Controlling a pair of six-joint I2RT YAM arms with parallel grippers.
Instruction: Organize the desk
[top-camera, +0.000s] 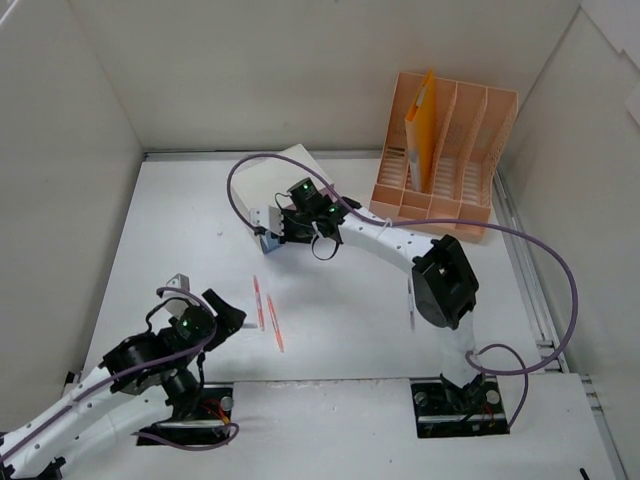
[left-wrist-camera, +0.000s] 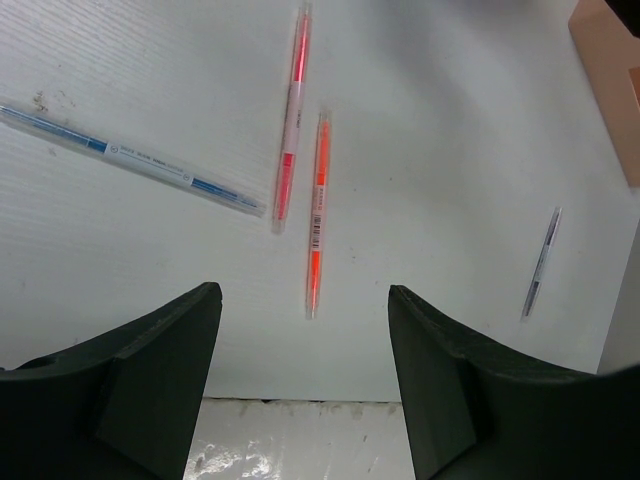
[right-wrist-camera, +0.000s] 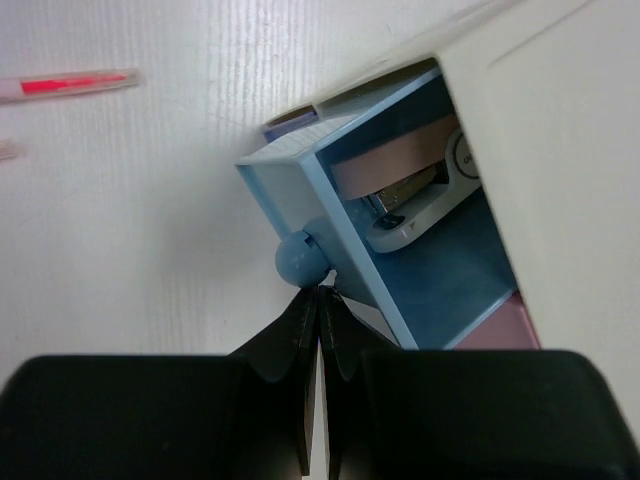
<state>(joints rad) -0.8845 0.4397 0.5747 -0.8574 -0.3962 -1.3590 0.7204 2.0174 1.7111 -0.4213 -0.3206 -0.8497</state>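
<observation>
The white desk (top-camera: 180, 220) holds a pink pen (top-camera: 258, 300) and an orange pen (top-camera: 275, 322) side by side near the middle. My left gripper (top-camera: 232, 315) is open and empty just left of them. In the left wrist view it (left-wrist-camera: 305, 290) hovers short of the orange pen (left-wrist-camera: 317, 210), the pink pen (left-wrist-camera: 290, 120) and a blue pen (left-wrist-camera: 130, 160). My right gripper (top-camera: 283, 232) is shut at the small white drawer box (top-camera: 290, 175). In the right wrist view its tips (right-wrist-camera: 318, 292) touch the round knob (right-wrist-camera: 303, 260) of the pulled-out blue drawer (right-wrist-camera: 440, 270), without enclosing it.
A peach file organiser (top-camera: 445, 150) with an orange folder (top-camera: 420, 130) stands at the back right. A grey pen (left-wrist-camera: 540, 262) lies to the right of the coloured pens. A stapler-like item (right-wrist-camera: 420, 200) lies in the open drawer. White panels wall the desk on three sides.
</observation>
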